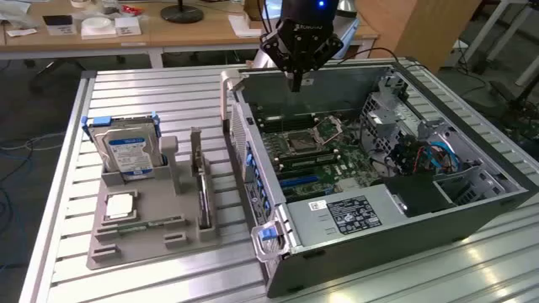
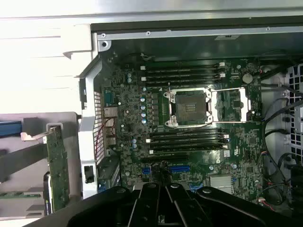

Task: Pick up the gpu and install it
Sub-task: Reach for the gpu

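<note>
The gpu [image 1: 202, 189] stands on its long edge in a slot of the grey holder [image 1: 135, 249], on the exterior view's left of the open computer case [image 1: 379, 230]. In the wrist view the gpu [image 2: 57, 165] shows a green board with a silvery end bracket, outside the case wall. My gripper [image 1: 295, 85] hangs above the far rim of the case, well away from the gpu, fingers shut with nothing between them. Seen from the wrist, the gripper [image 2: 160, 189] looks down over the motherboard [image 2: 189, 118] and its open processor socket [image 2: 189, 108].
A silver hard drive [image 1: 126, 148] with a blue-white label stands upright in the holder. A processor [image 1: 118, 205] and a narrow memory stick [image 1: 148, 224] lie in front of it. Cables and a drive cage [image 1: 413, 145] crowd the case's right side. A desk [image 1: 126, 35] stands behind.
</note>
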Robot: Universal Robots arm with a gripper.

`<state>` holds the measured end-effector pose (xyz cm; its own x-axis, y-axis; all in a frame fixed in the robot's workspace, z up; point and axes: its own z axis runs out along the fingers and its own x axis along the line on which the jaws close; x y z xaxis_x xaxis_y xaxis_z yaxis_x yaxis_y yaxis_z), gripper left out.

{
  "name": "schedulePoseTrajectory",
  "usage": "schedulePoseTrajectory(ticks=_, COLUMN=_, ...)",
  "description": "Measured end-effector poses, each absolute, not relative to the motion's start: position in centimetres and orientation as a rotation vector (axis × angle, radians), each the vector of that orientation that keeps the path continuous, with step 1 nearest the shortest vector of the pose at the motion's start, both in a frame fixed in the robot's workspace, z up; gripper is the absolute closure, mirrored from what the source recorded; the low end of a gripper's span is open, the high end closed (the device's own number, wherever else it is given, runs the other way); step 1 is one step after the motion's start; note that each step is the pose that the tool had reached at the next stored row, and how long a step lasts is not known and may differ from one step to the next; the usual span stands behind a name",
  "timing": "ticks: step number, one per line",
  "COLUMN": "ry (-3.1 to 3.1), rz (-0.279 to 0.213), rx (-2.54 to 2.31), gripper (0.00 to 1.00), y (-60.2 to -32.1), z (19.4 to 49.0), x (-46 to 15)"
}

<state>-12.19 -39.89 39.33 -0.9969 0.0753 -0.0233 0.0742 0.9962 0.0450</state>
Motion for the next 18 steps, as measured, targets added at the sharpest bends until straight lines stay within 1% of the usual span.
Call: schedulePoseTrajectory(ticks=18, ry=3.114, rz=0.069, rx=0.117, gripper=0.89, y=-39.88, z=39.32, x=-13.14)
